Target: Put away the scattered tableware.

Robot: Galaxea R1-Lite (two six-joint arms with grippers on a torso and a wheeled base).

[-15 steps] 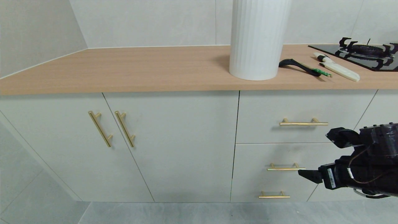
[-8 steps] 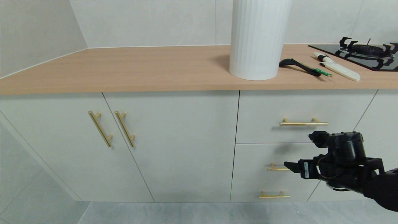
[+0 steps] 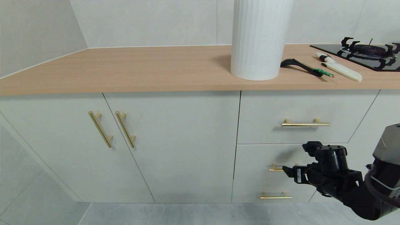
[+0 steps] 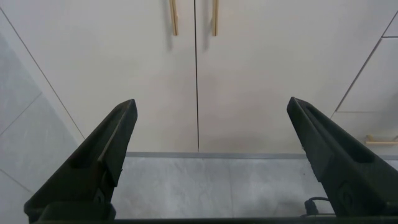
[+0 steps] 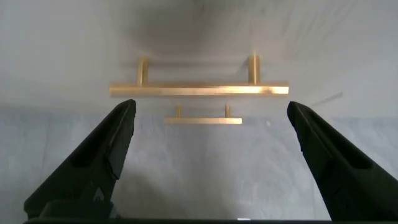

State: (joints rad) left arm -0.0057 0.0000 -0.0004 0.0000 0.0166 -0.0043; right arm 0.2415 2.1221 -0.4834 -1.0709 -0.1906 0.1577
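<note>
**Right gripper squares up to the middle drawer**

The right gripper (image 3: 297, 157), low at the right of the head view, faces the cabinet front with its jaws wide apart and nothing between them. It points at the middle drawer handle (image 5: 199, 89), close to it but not yet touching. This is probably to pull the drawer out as storage. The scattered tableware lies at the upper right on the countertop (image 3: 140, 68): a black ladle (image 3: 300, 66) and a white knife (image 3: 340, 71), between the white ribbed canister (image 3: 257, 40) and the stove (image 3: 368, 53). The left gripper (image 4: 209, 104) hangs with its jaws apart and empty before the double cabinet doors (image 4: 249, 74), seemingly kept clear of the work.
</note>
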